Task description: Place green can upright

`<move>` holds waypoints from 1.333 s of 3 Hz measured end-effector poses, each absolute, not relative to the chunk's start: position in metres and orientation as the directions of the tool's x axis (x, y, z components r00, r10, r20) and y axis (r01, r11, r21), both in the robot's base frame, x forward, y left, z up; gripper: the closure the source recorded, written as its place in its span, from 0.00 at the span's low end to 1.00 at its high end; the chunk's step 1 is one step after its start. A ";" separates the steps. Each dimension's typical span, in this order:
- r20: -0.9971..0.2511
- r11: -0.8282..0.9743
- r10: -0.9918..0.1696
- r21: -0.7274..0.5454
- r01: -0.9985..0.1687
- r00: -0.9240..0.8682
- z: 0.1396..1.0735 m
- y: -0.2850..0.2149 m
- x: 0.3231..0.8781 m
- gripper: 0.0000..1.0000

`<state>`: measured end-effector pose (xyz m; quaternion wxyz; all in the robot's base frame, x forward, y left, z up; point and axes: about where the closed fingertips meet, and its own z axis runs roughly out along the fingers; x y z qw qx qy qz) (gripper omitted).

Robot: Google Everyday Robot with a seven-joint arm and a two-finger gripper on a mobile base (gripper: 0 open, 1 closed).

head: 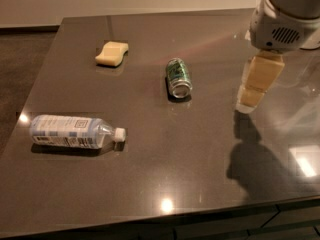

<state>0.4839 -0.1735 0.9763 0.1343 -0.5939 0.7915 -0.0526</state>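
Green can (179, 77) lies sideways, gripper (248, 101) clear to right.

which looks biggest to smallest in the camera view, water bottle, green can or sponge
1. water bottle, clearly largest, though nearest the camera.
2. sponge and green can look about alike, so unranked.
The hand hangs right of the can.

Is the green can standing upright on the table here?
No, the green can lies on its side on the table, and the gripper hangs apart from it at the view's right.
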 end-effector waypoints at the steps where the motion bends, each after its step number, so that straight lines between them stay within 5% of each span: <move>1: -0.150 0.338 -0.939 -0.213 -0.917 -0.311 0.974 -0.147 0.511 0.00; 4: -0.164 0.691 -0.720 -0.080 -0.719 -0.674 0.940 -0.096 0.570 0.00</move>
